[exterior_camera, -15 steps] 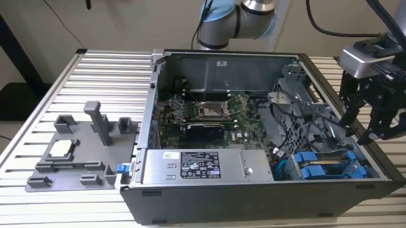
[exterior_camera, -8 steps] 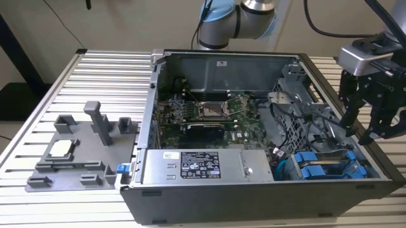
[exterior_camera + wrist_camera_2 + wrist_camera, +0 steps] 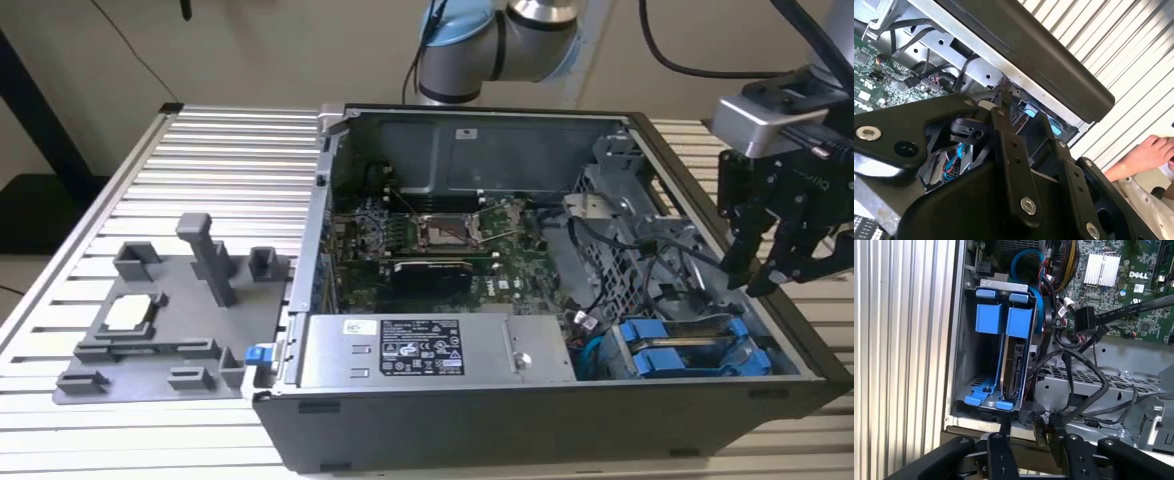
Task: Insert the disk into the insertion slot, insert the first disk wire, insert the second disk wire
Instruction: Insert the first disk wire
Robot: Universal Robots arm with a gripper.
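- Exterior view: the gripper [image 3: 757, 285] hangs above the open computer case [image 3: 534, 420], at its edge on the exterior view's right, over the blue carriers.
- Second wrist view: a person's hand [image 3: 1145, 155] lies on the worktop [image 3: 1134, 60] beyond the case wall.
- First wrist view: the disk [image 3: 1016, 365] stands seated in the insertion slot [image 3: 1001, 286], just beside an empty blue carrier [image 3: 987, 319], with loose black wires [image 3: 1089, 375] near (gripper spread or pinching: cannot tell).

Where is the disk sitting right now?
In the first wrist view the disk stands inside the grey drive cage, right beside the other blue carrier.
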